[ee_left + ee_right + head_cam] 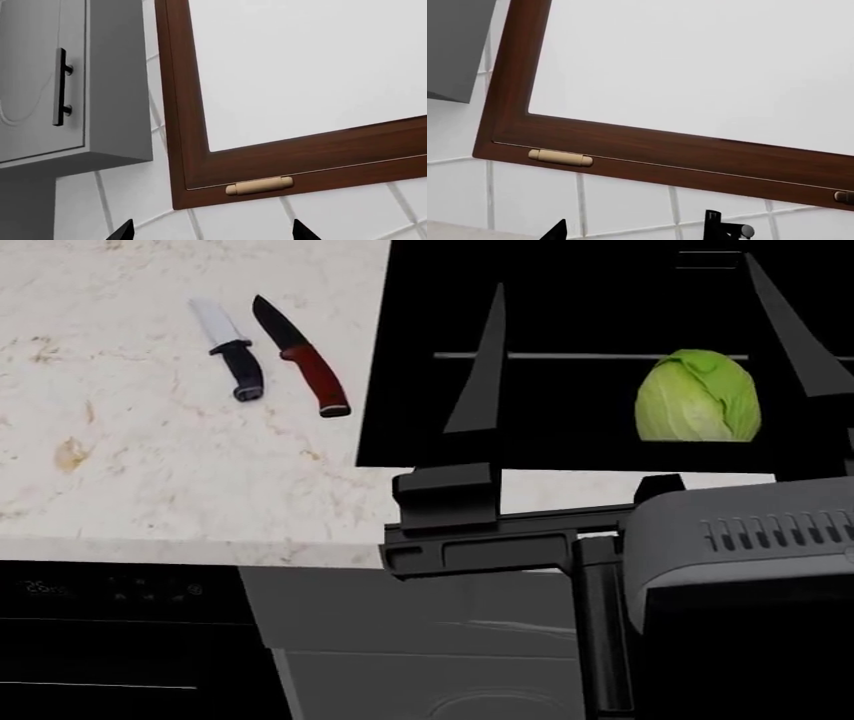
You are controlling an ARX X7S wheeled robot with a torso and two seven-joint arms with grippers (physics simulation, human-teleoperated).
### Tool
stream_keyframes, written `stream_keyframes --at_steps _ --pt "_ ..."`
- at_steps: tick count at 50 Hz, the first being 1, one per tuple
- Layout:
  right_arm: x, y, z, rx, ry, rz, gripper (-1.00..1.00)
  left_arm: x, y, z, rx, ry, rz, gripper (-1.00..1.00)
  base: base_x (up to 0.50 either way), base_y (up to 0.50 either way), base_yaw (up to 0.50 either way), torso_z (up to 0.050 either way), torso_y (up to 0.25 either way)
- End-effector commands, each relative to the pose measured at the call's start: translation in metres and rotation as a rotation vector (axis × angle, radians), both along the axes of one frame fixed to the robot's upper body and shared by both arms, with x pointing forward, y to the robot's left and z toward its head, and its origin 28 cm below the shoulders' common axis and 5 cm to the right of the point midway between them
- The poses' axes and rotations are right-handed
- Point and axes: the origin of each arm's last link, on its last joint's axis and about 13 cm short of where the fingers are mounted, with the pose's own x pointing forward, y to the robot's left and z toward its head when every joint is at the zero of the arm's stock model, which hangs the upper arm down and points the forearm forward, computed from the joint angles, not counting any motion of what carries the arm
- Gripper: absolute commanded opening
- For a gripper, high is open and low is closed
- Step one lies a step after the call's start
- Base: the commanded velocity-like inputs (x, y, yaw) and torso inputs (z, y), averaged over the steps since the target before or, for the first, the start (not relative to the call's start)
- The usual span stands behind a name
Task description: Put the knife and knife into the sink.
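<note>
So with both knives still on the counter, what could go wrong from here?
The silver knife and red-handled knife lie close side by side on the counter, so gripping one may nudge the other. A cabbage already sits in the sink; a dropped knife could strike it. Both wrist views face the wall, giving no close view of the knives.

Home kitchen, marble counter (160, 470), black sink (587, 300), tiled wall (240, 220), grey cabinet (40, 75)

The right gripper (641, 350) is raised in front of the head camera, its two dark fingers (478, 370) spread wide apart with nothing between them. The left gripper's fingertips (123, 231) are likewise parted and empty.
</note>
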Motion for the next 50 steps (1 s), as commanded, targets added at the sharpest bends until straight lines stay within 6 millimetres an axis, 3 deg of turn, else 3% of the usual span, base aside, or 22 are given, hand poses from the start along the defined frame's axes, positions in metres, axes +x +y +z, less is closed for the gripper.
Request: stream_keyframes --at_steps 1,50 --pt "-0.0008 -0.0001 0.0002 0.003 0.002 0.003 1.00 -0.0002 0.0009 0.0002 -0.002 -0.002 0.004 1.00 0.17 0.00 0.00 0.000 0.000" --pt "-0.0021 0.0031 0.0023 -0.006 0.010 0.004 1.00 -0.0009 0.0040 -0.0006 -0.010 0.000 0.006 1.00 0.20 0.00 0.00 0.000 0.000"
